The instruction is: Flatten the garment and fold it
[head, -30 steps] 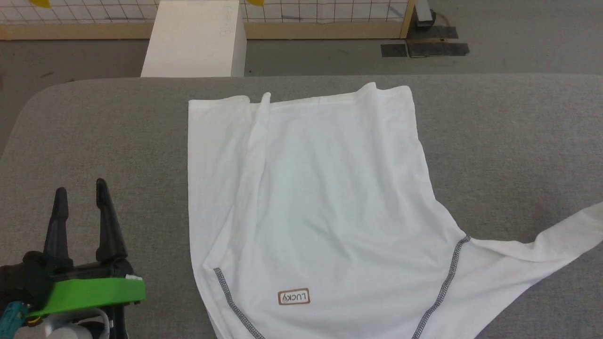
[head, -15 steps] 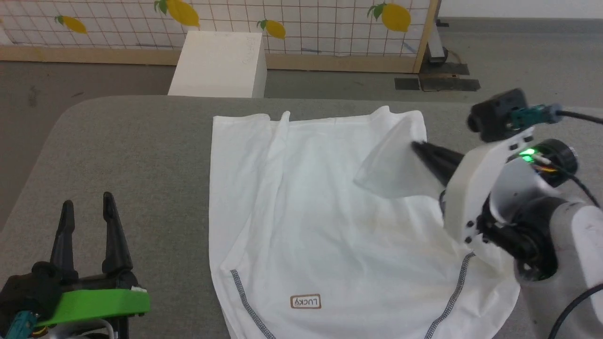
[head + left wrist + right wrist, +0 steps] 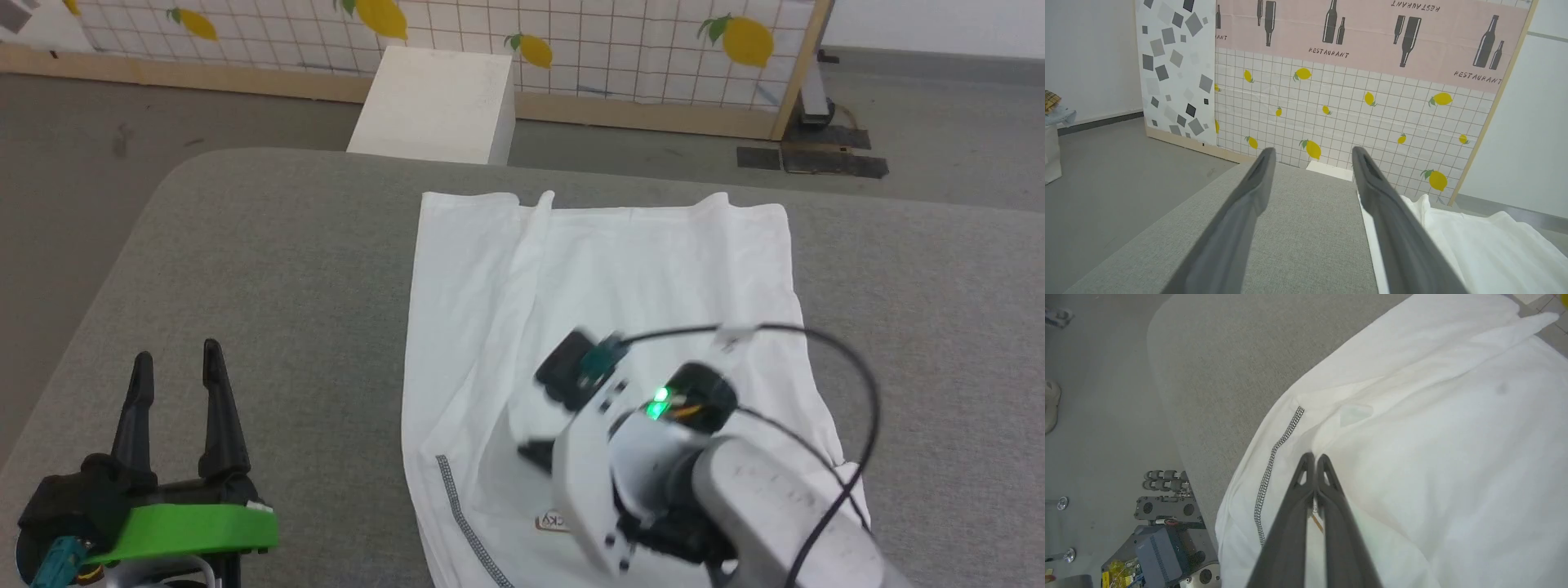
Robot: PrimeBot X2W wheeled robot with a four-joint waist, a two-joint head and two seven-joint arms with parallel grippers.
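The white garment (image 3: 620, 269) lies spread on the grey table (image 3: 269, 269), hem at the far side and neck label (image 3: 551, 523) at the near side. Grey zigzag stitching (image 3: 461, 514) runs down its near left. My right gripper (image 3: 531, 453) reaches across the shirt's near part, pointing left. In the right wrist view its fingers (image 3: 1314, 457) are pressed together on a fold of the garment (image 3: 1453, 457), beside the stitching (image 3: 1274, 457). My left gripper (image 3: 173, 359) stands open over bare table, left of the shirt. Between its fingers (image 3: 1312, 153) there is nothing, and the garment (image 3: 1494, 245) lies to its right.
A rigid white box (image 3: 437, 106) stands on the floor just beyond the table's far edge, in front of a lemon-patterned screen (image 3: 653, 49). The table's rounded left corner drops to the grey floor. The robot's base (image 3: 1163, 535) shows below the near edge.
The head camera has shifted. My right arm came in holding the right sleeve and carried it left and nearer, over the shirt towards the neck label. The left gripper has drifted a little to the left.
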